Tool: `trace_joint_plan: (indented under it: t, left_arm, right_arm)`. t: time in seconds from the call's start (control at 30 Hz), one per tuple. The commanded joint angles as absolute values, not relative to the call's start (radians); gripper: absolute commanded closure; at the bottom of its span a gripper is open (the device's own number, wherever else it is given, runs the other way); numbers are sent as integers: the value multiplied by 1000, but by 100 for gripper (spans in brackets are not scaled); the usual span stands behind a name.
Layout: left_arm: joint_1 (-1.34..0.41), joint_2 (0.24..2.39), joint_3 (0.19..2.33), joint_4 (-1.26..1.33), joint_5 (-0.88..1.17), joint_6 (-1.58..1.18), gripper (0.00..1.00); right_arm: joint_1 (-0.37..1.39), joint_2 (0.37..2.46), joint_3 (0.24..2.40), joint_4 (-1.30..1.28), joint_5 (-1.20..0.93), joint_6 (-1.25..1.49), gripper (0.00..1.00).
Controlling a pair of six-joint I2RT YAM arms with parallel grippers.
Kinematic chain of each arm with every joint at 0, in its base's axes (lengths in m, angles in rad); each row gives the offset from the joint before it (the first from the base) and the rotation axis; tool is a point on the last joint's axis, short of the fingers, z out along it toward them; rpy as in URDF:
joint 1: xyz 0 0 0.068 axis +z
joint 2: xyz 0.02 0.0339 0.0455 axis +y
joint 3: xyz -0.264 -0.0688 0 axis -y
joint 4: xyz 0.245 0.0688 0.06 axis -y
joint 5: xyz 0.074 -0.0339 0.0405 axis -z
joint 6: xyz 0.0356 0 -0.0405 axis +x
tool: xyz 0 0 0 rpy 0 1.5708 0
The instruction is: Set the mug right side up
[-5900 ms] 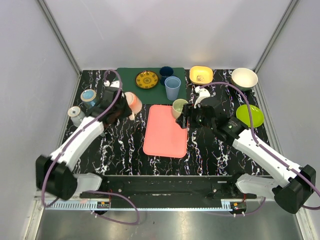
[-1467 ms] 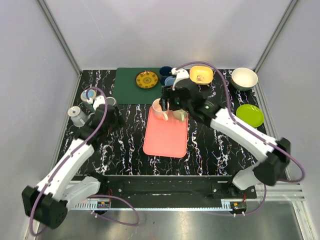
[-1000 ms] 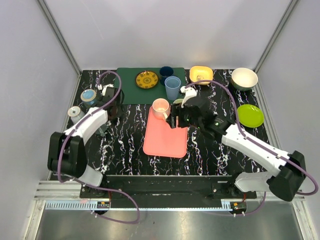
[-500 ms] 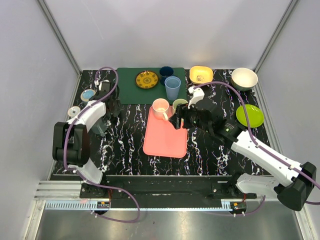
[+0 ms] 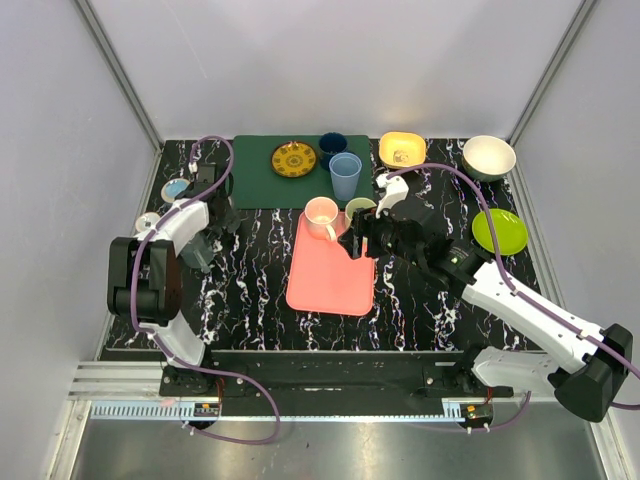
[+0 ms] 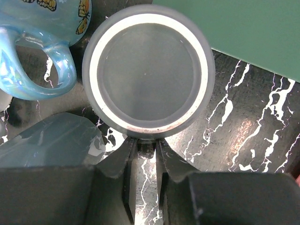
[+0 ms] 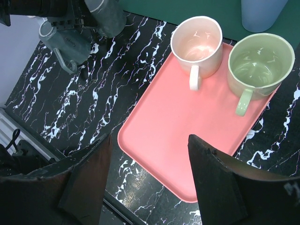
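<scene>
A grey mug (image 6: pixel 147 70) stands upside down at the table's back left, its white-ringed base facing up. My left gripper (image 6: pixel 144 143) is shut on its handle, which sits between the fingertips. In the top view my left gripper (image 5: pixel 210 195) covers most of the mug. The mug also shows in the right wrist view (image 7: pixel 105 16). My right gripper (image 7: pixel 149 140) is open and empty above the pink tray (image 7: pixel 173 140). A pink mug (image 7: pixel 197 44) and a green mug (image 7: pixel 255 61) stand upright on the tray's far end.
A blue butterfly mug (image 6: pixel 42 42) and a translucent grey mug (image 6: pixel 47 140) crowd the grey mug's left side. A green mat (image 5: pixel 260 170) holds a patterned plate (image 5: pixel 293 159) and a blue cup (image 5: pixel 345 175). A yellow bowl (image 5: pixel 402 150), white bowl (image 5: pixel 488 156) and green plate (image 5: pixel 499 230) sit on the right.
The right arm has left the pink mug upright on the tray and drawn back, open. The left arm has swung to the back left and closed on the grey mug's handle.
</scene>
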State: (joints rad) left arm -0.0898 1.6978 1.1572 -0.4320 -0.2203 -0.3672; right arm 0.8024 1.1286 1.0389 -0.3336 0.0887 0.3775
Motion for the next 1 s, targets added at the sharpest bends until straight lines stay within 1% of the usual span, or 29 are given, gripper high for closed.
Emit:
trace_joint_plan:
  t: [0.0,0.13,0.17,0.2,0.33,0.6,0.73,0.8,0.97]
  left_arm:
    - [-89,1726,1200,-353,-176,-354,84]
    - [-89,1732,1201,-356,-173,-354,89]
    - [-89,1733,1201,-356,-172,-356,99]
    - [-89,1733,1201,-360,-172,-356,100]
    - [-89,1691,1180,-356,-137,-396,100]
    - [-129,1369,1131,-333,-6,-494,100]
    - [-153,1196,1040,-258,116,-575,100]
    - [-166,1146,1002,-200,159,-615,100]
    - [-186,1045,945,-189,204,-635,100]
  right_arm:
    - [808,1127,1039,-291,113,362,28]
    - [808,1127,1037,-288,117,361,28]
    - [808,1131,1037,-288,117,360,28]
    - [808,1129,1035,-290,117,362,28]
    - [808,1127,1035,-287,112,370,28]
    - [807,1135,1051,-259,58,410,28]
    - [808,1140,1028,-213,3,472,28]
    - [808,1141,1011,-168,-62,506,28]
    - [808,1149,971,-103,-123,612,29]
